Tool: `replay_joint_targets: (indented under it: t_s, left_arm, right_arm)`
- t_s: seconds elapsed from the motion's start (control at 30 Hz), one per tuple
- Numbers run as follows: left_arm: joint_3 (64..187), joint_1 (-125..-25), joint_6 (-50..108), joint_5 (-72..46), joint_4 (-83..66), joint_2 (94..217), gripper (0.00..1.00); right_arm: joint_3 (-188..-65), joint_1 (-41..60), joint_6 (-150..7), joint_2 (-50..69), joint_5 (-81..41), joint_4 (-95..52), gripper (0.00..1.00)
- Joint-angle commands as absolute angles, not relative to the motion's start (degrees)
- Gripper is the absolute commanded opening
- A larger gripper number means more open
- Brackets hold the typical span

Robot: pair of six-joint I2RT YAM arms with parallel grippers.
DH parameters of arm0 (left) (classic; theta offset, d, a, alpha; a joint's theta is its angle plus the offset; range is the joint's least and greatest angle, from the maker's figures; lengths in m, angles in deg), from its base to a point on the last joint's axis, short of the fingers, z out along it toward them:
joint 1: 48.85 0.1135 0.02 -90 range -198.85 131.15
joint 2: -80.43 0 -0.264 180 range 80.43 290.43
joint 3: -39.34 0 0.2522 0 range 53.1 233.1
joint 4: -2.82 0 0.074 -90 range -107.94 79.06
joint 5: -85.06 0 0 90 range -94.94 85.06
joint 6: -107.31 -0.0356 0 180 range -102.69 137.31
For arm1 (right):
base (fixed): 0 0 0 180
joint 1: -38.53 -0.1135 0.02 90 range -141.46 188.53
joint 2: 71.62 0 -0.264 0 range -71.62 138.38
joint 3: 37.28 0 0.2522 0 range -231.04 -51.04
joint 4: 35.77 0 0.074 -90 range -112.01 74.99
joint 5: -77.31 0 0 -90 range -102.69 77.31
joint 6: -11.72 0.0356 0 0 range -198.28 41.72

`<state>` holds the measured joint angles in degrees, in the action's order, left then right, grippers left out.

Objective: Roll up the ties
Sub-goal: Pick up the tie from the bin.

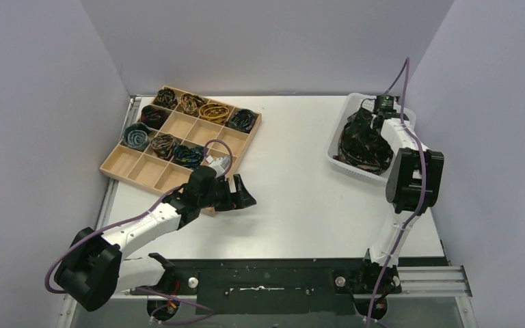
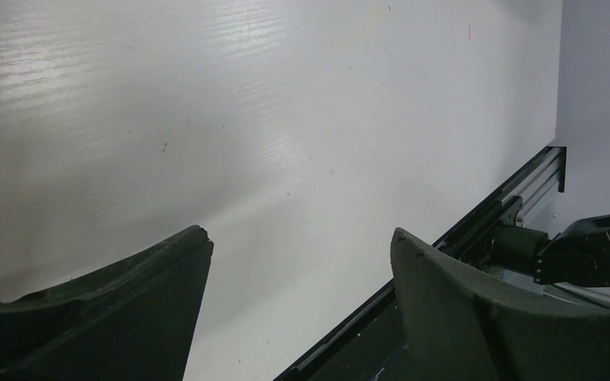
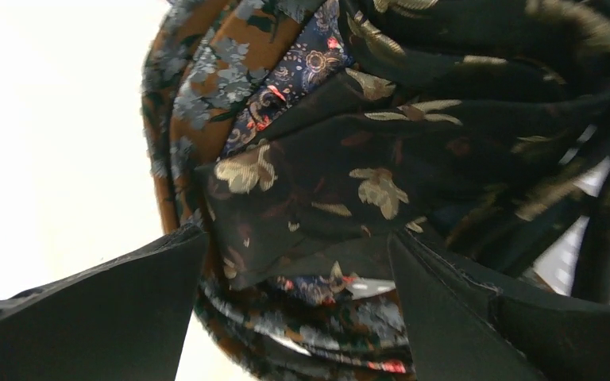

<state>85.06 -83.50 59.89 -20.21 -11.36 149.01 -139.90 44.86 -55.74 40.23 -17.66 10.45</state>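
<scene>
Right gripper [image 1: 372, 117] is lowered into a white basket [image 1: 342, 162] that is set well to the right of the wooden tray [image 1: 131, 162], across the white table [image 1: 294, 191]. Its jaws are spread wide and nothing is clamped. In the right wrist view the right gripper [image 3: 294, 238] is seen with one finger on either side of a dark fold printed with gold flowers. That fold belongs to the loose heap of ties [image 1: 362, 143], which is piled in the basket. Brown and blue-grey floral strips of the heap of ties [image 3: 230, 71] are seen behind the fold.

Left gripper [image 1: 241, 193] is held just off the tray's near right corner, over bare table. Its jaws are also parted wide and nothing is held between them. In the left wrist view the table [image 2: 286, 119] and the black rail along its edge are seen past the left gripper [image 2: 298, 238].

Rolled ties [image 1: 215, 111] are laid as coils in the tray's far compartments. The compartments of the tray's near row are bare wood.
</scene>
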Motion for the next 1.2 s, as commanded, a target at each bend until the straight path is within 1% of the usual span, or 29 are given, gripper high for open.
replay_joint_targets:
  t_s: [0.0,0.1,0.2,0.27,0.3,0.33,0.43,0.5,0.57,0.8,0.97,1.17]
  left_arm:
    - [85.5,-83.1,58.6,-21.1,-10.5,147.0,0.80]
    - [85.5,-83.0,58.4,-20.6,-10.8,146.2,0.80]
    - [85.4,-82.7,58.3,-20.1,-12.9,145.5,0.81]
    - [85.2,-82.5,58.4,-20.0,-12.8,145.3,0.80]
    - [85.1,-82.4,58.5,-20.0,-12.7,145.3,0.80]
    - [85.1,-82.4,58.6,-20.1,-12.6,145.4,0.80]
    - [85.3,-82.3,58.5,-20.4,-12.4,146.0,0.80]
    - [85.5,-82.3,58.4,-20.7,-12.1,146.4,0.80]
    - [85.5,-82.3,58.4,-20.8,-11.7,146.6,0.80]
    - [85.5,-82.2,58.3,-21.1,-11.9,146.2,0.80]
    - [85.4,-82.0,58.3,-20.9,-12.1,145.6,0.80]
    - [86.0,-81.8,58.4,-20.6,-12.0,145.7,0.80]
  right_arm:
    - [-139.5,45.0,-49.8,44.7,-19.4,3.5,0.86]
    - [-142.7,45.1,-50.2,47.5,-19.5,4.4,0.72]
    - [-143.9,45.3,-51.2,47.7,-17.5,5.4,0.49]
    - [-144.5,45.3,-52.6,46.4,-16.5,6.6,0.27]
    - [-144.3,45.3,-53.2,45.1,-16.0,6.7,0.20]
    - [-144.5,45.3,-53.8,43.6,-15.3,7.2,0.17]
    - [-144.8,45.2,-56.0,38.6,-13.0,8.6,0.11]
    - [-145.0,45.2,-57.1,35.3,-11.2,9.2,0.11]
    - [-145.1,45.3,-57.9,32.8,-11.1,9.5,0.06]
    - [-146.0,45.5,-58.3,26.8,-12.3,9.0,0.07]
    - [-150.2,45.8,-59.1,24.9,-18.8,10.6,0.04]
    - [-156.6,45.5,-61.0,19.3,-29.0,10.8,0.01]
